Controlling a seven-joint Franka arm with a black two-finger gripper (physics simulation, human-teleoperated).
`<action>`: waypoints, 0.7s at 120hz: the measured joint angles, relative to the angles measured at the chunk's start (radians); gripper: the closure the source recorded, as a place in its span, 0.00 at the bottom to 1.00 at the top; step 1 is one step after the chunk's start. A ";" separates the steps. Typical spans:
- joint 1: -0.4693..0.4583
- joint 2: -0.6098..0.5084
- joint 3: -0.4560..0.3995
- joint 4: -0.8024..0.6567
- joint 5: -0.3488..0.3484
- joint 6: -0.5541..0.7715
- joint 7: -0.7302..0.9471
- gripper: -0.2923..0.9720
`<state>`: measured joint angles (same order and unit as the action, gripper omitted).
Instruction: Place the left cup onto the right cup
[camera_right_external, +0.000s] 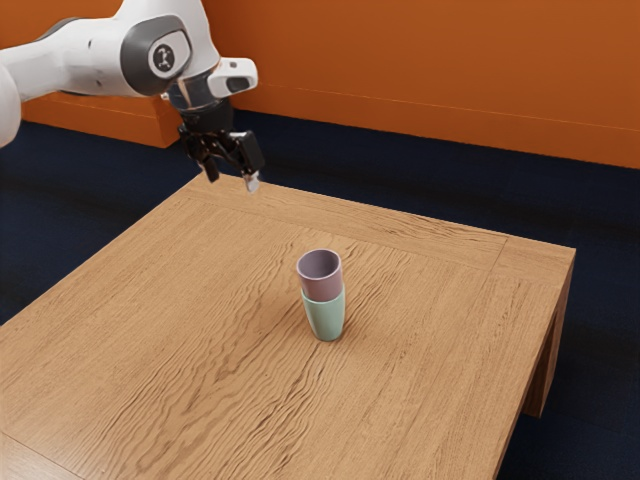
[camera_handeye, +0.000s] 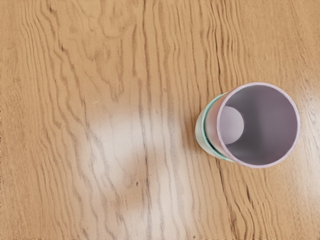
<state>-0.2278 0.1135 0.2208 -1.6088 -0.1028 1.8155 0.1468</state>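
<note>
Wood-grain counter (camera_right_external: 150, 330), low, set on a dark blue floor (camera_right_external: 80, 200) before an orange wall (camera_right_external: 450, 60).

Exterior view. Lilac cup (camera_right_external: 320, 270) is upright and mouth-up, nested in the mint-green cup (camera_right_external: 326, 320). The two stand as one stack near the counter's middle, a little toward its far edge and well clear of every corner. Lilac rim rides above the mint rim. No lean noted. Pincer (camera_right_external: 232, 172) hangs in the air over the counter's far edge, near the corner at the exterior view's left, well apart from the stack. Its fingers are spread wide with nothing between them. White arm (camera_right_external: 90, 55) enters from upper left.

Wrist view. Camera looks down on the counter (camera_handeye: 100, 125). Lilac cup (camera_handeye: 260, 125) is seen from above, mouth open, pale inner bottom visible, nothing inside. Mint-green cup (camera_handeye: 201, 136) shows as a thin crescent round one side of the lilac wall, so one sits within the other, touching. The stack is off to the side of the hand, not under it.

Judgement. Placement reads as done: one cup rests on the other, let go and standing by itself. These views do not tell which cup was the left one. Nothing seems left to do, save perhaps parking the arm. Risk is small, though a tall, narrow stack would topple at a knock.
</note>
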 joint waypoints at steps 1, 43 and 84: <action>0.000 -0.001 0.000 0.000 0.001 -0.001 0.001 0.23; -0.001 -0.054 0.000 0.002 0.026 -0.047 0.032 0.23; 0.000 -0.058 0.000 0.002 0.026 -0.057 0.048 0.23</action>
<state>-0.2282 0.0550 0.2209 -1.6065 -0.0766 1.7581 0.1951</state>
